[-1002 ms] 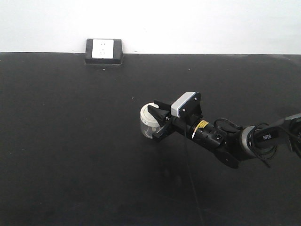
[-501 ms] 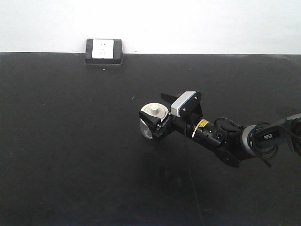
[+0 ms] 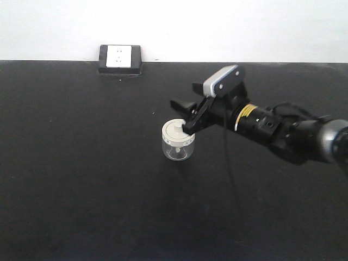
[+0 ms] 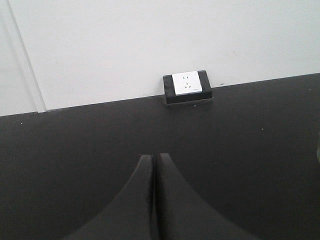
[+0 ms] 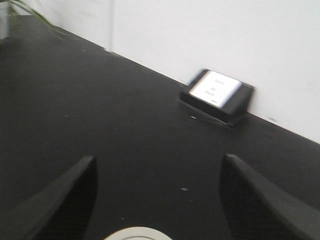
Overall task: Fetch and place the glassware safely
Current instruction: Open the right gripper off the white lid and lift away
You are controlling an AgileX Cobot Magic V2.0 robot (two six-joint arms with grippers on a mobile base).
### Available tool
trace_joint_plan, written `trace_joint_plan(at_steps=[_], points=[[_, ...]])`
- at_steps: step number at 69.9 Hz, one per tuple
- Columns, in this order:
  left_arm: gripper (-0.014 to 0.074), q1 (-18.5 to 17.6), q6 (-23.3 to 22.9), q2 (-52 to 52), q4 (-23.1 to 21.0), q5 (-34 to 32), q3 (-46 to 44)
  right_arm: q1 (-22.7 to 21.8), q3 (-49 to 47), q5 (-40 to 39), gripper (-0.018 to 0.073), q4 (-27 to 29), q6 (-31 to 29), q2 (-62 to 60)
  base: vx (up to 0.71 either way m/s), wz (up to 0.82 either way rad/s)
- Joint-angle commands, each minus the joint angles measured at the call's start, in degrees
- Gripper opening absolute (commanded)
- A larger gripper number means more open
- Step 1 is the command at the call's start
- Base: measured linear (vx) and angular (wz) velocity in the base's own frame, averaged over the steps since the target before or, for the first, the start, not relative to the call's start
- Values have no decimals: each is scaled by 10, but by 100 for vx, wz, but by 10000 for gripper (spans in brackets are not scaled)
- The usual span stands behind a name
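Right fingers: spread wide and empty, poised just above and behind the jar, one tip over the lid's far edge; the wrist view showed both dark fingers far apart with the lid's rim low between them.
Jar: upright on the desk, lid on, free of any grip; likely set there on open surface so it would stand steady.
Right arm: reaching in nearly level from the right, raised off the desk.
Left fingers: pressed together, holding nothing, parked low and aimed at the socket, clear of the jar.
Socket: against the wall, well apart from the jar.
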Motion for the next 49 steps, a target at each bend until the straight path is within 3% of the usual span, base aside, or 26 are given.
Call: trace_joint_plan(at_steps=[1, 10, 24, 40, 49], points=[[-7, -4, -4, 4, -4, -39, -16, -3, -11, 68, 429, 10, 54, -79, 0, 0], [-7, -4, -4, 4, -4, -39, -16, -3, -11, 187, 309, 10, 116, -146, 0, 0], [-7, -4, -4, 4, -4, -39, -16, -3, -11, 357, -15, 11, 183, -250, 0, 0], [-7, -4, -4, 4, -4, -39, -16, -3, -11, 523, -8, 12, 175, -345, 0, 0], [-7, -4, -4, 4, -4, -39, -16, -3, -6, 564, -8, 13, 148, -400, 0, 0]])
